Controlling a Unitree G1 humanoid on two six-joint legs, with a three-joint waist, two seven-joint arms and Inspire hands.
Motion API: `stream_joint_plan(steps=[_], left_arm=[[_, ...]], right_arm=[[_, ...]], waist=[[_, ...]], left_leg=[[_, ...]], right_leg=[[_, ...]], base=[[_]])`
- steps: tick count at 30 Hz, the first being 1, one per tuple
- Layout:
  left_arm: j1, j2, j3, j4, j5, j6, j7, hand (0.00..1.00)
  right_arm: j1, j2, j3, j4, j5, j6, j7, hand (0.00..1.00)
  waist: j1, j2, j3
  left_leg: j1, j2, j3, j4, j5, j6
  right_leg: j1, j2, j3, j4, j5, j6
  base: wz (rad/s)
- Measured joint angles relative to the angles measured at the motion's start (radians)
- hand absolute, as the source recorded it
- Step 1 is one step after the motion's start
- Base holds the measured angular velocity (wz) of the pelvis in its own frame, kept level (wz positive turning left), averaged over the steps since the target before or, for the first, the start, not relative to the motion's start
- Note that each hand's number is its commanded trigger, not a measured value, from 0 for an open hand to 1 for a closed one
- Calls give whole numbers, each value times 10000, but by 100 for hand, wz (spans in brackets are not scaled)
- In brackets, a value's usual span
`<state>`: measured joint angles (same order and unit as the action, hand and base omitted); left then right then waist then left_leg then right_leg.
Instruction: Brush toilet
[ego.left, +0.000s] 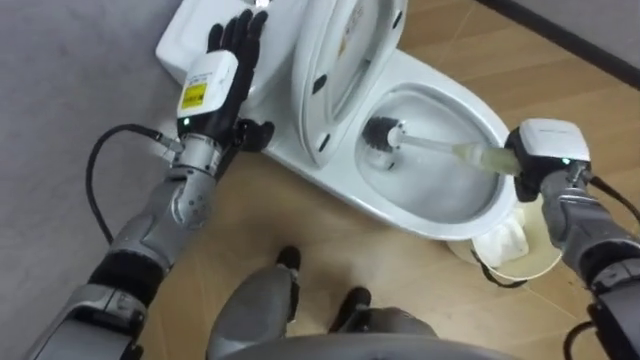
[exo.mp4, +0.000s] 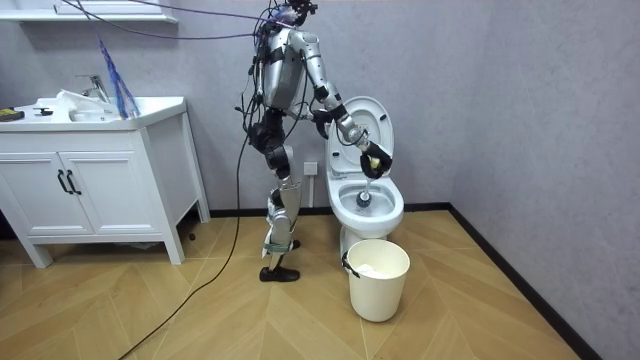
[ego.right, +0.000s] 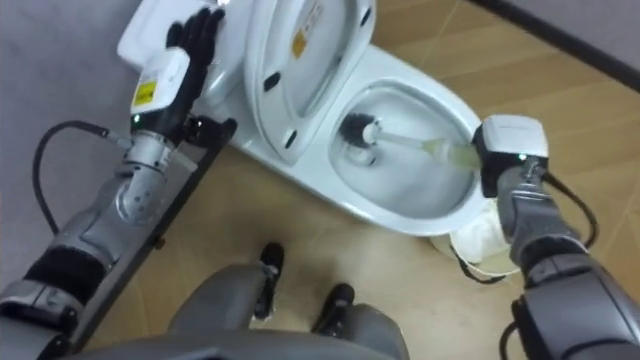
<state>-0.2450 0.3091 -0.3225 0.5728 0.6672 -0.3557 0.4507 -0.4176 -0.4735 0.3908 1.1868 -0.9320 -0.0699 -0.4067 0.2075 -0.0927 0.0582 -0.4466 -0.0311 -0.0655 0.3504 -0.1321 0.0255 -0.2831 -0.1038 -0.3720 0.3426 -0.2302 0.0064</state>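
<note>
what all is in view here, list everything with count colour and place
toilet: one, white, against the grey wall
toilet lid: one, white, raised
toilet brush: one, dark head, pale handle, head in the bowl
bucket: one, cream, on the wooden floor beside the toilet
vanity cabinet: one, white, room view's left
faucet: one, silver, on the vanity top
left hand: one, black fingers straight, resting on the cistern
right hand: one, fingers round the brush handle
</note>
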Motion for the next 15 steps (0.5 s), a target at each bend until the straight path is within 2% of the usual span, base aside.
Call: stream_joint_plan(steps=[4,7,9,12,15], left_arm=[[-207,283,-109,-405,-4,-17,258,0],[-383,412,-206,-456,-14,6,478,0],[-471,438,-251,-458,-61,19,674,0],[-686,433,-330,-442,-19,165,881,0],[-737,439,-334,-468,-19,402,1002,0]], right_arm=[[-593,-71,227,2,22,270,-60,100],[-679,-97,319,1,388,459,-99,100],[-789,-147,313,1,848,530,-119,100],[-967,-245,184,101,1429,660,-119,100],[-1216,-350,189,163,1415,749,-158,100]], waist=[[41,1,40],[133,6,69],[132,22,79],[125,165,176],[105,255,215]], left_leg=[[-823,24,-12,327,17,27],[-1274,25,69,582,20,35],[-1605,-3,76,656,43,71],[-1956,-14,114,824,108,119],[-2134,-38,246,829,167,169]], right_leg=[[-836,-28,21,403,-14,-24],[-1323,-92,109,692,-61,-102],[-1718,-166,110,918,-100,-165],[-2114,-243,125,1201,-103,-170],[-2436,-353,157,1462,-118,-192]], base=[[0],[-8],[-4],[-2],[-9]])
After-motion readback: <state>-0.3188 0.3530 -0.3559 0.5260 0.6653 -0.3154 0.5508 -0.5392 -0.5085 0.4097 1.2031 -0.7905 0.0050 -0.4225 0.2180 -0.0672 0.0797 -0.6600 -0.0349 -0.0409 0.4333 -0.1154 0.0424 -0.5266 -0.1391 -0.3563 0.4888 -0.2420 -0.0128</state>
